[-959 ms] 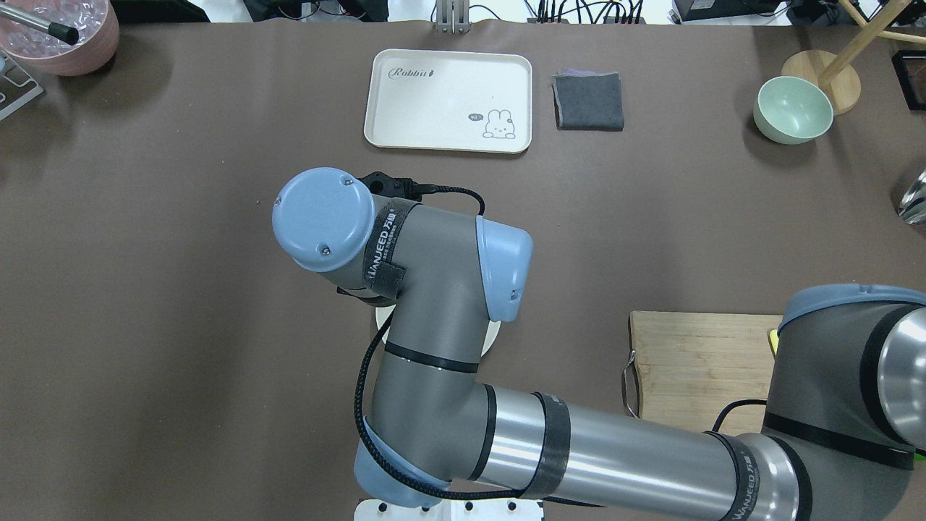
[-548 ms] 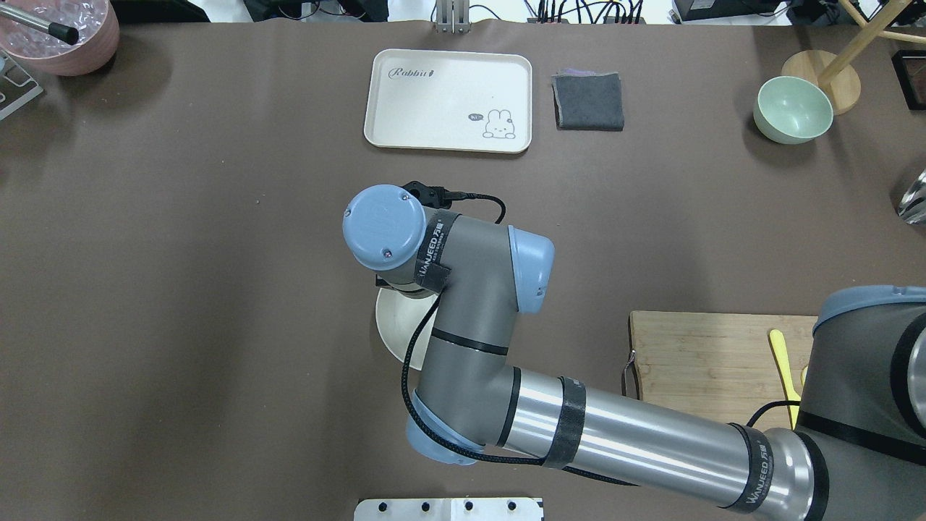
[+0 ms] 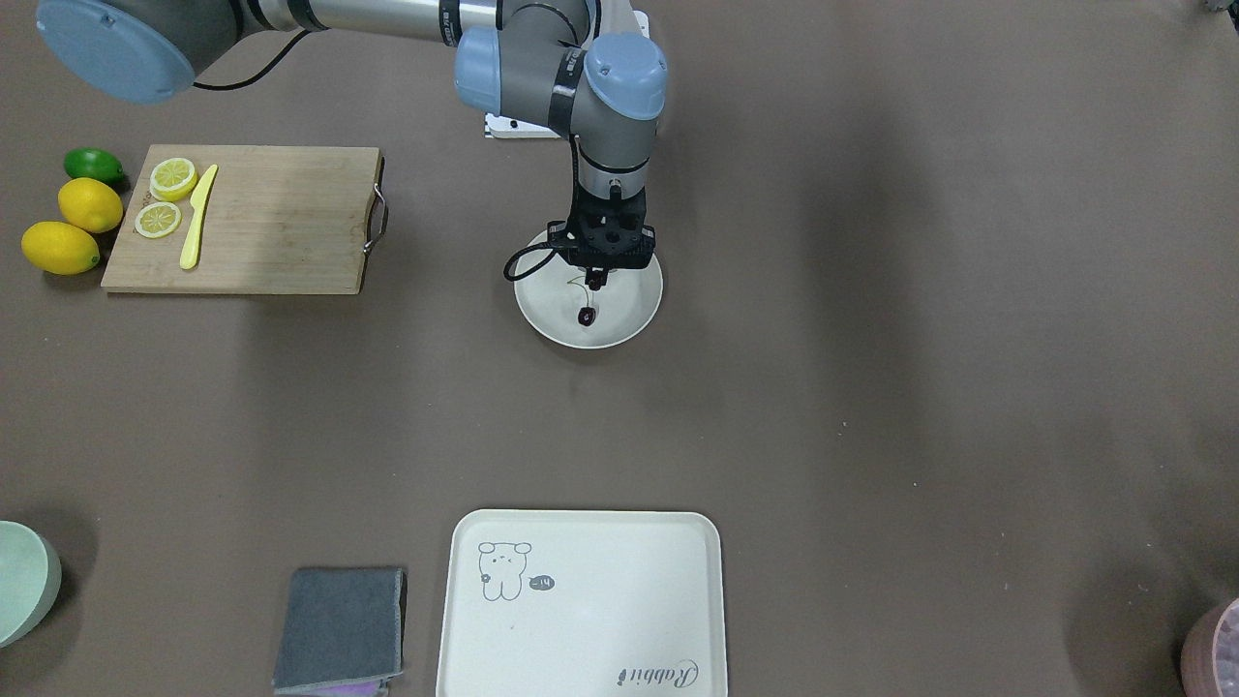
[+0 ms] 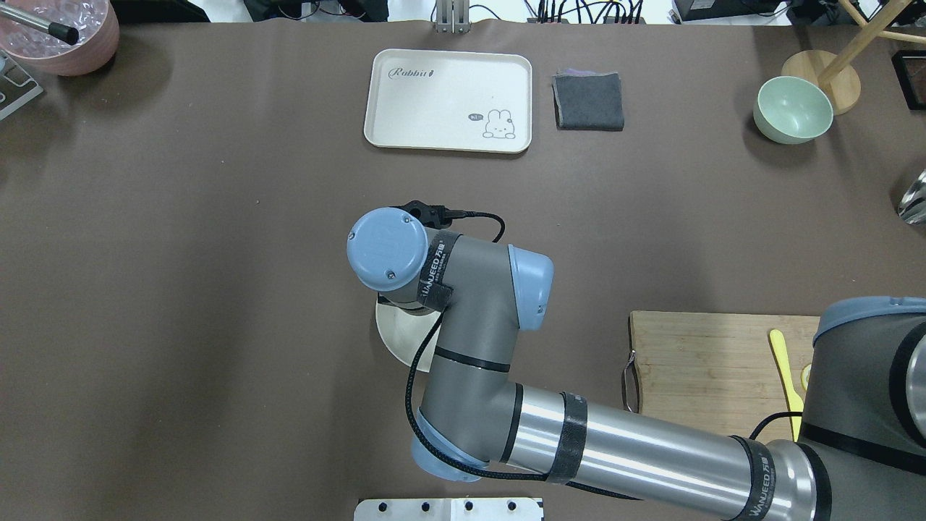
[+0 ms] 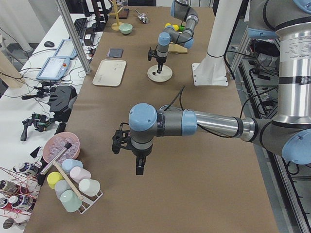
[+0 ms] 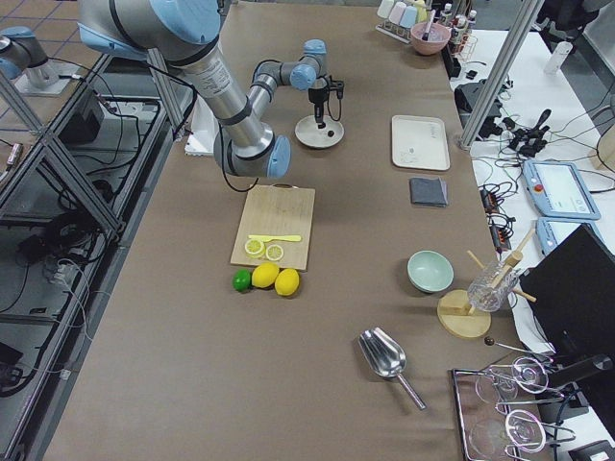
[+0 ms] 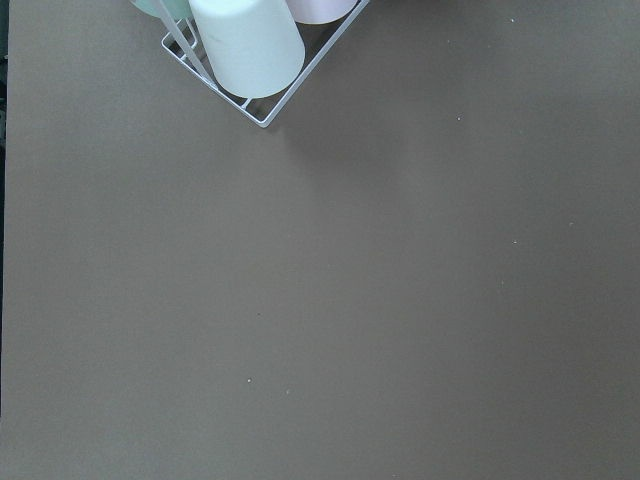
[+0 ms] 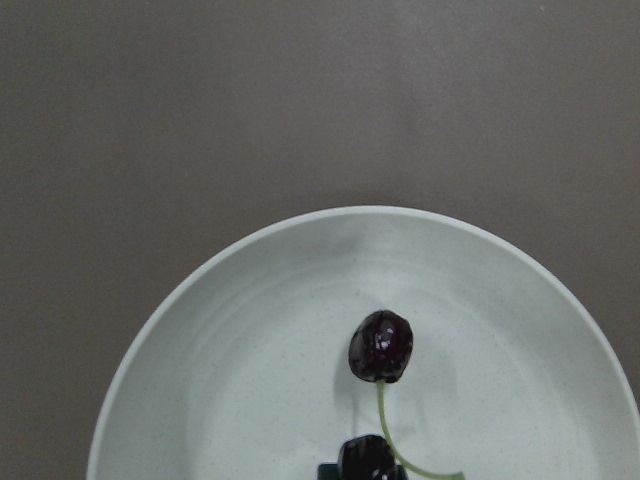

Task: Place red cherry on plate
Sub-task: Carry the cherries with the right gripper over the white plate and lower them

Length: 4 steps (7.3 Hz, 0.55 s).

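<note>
Jaws of the right gripper (image 3: 597, 278) clamp the dark-red round cherry pair (image 8: 380, 346), one fruit resting on the off-white round plate (image 8: 230, 380).

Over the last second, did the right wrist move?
Yes. Its blue cap shifted rightward in the overhead view and slightly away from the tray, uncovering more of the plate.

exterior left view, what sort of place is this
Most likely a robotics lab staged with kitchen props: aluminium frame posts beside the table, tablets on a side bench, and a cutting board with lemons.
</note>
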Tool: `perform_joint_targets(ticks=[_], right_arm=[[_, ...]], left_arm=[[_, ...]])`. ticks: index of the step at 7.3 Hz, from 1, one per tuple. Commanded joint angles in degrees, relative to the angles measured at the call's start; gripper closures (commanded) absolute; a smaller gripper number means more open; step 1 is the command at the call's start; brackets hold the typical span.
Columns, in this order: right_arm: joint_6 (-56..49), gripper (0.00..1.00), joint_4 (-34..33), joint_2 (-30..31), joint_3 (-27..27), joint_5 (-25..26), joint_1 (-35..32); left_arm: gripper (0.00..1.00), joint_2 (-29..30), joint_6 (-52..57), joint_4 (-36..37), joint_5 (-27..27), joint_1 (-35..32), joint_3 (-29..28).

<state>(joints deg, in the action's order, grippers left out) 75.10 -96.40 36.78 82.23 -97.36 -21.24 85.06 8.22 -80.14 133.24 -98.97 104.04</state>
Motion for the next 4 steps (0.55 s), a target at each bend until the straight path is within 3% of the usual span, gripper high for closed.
perform_joint_targets(ticks=[1,2,4], right_arm=[[0.31,0.61,0.07,0.57,0.03,2.07,1.46],[0.48,0.51,0.16,0.66,0.12,2.43,1.90],[0.57,0.01,-0.10,0.58,0.73,2.43,2.08]], left_arm=[[0.02,-0.07,-0.04,-0.02,0.00,0.09,-0.15],[0.02,-0.07,-0.04,-0.02,0.00,0.09,-0.15],[0.02,0.02,-0.04,-0.10,0.00,0.18,-0.59]])
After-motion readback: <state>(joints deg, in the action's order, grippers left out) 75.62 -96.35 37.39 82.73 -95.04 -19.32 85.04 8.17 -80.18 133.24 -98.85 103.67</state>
